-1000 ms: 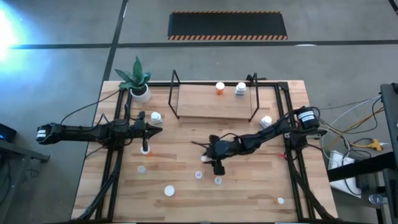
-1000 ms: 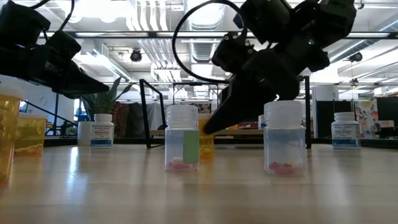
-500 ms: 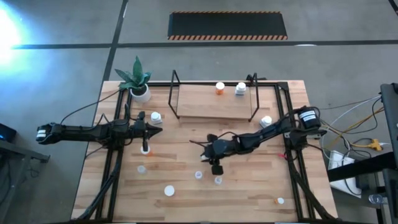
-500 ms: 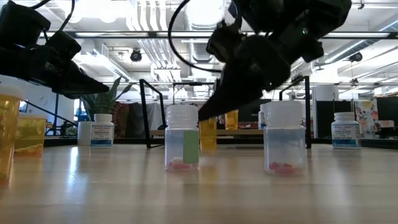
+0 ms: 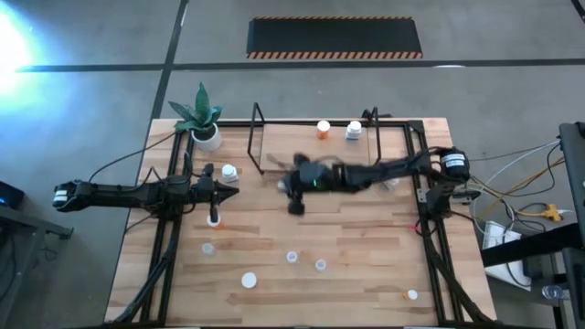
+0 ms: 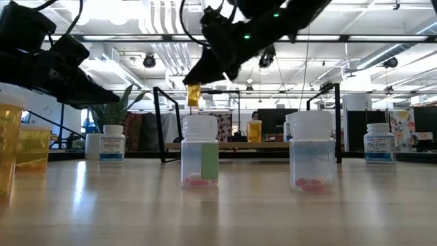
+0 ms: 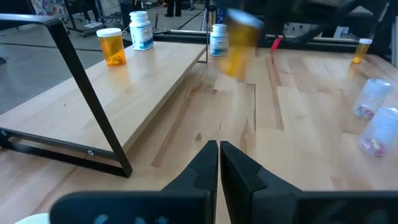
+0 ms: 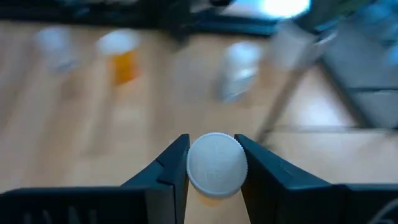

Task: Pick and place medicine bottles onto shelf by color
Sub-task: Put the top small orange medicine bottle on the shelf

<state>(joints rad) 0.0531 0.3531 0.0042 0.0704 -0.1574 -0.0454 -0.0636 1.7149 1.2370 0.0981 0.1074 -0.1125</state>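
My right gripper hangs high over the table in front of the shelf, shut on a small orange medicine bottle with a white cap. An orange bottle and a white bottle stand on the shelf's board. More bottles stand on the tabletop: a white one, an orange one and clear ones. At the table's left my left gripper waits, shut on nothing. My right gripper pinches the orange bottle at its white-capped top between its two fingers. The fingers slant down from the table's right side. The bottle hangs about upright below the fingertips, lifted clear of the table.
A white pot with a green plant stands at the far left corner. The shelf's black wire uprights rise at its ends. Clear bottles and a white cap dot the near half; an orange bottle is near right.
My right gripper has risen from the tabletop and swung toward the far edge and the shelf, tipping closer to level. The orange bottle, which stood on the table a second ago, has gone up with it and now hangs clear, well above the clear bottles.
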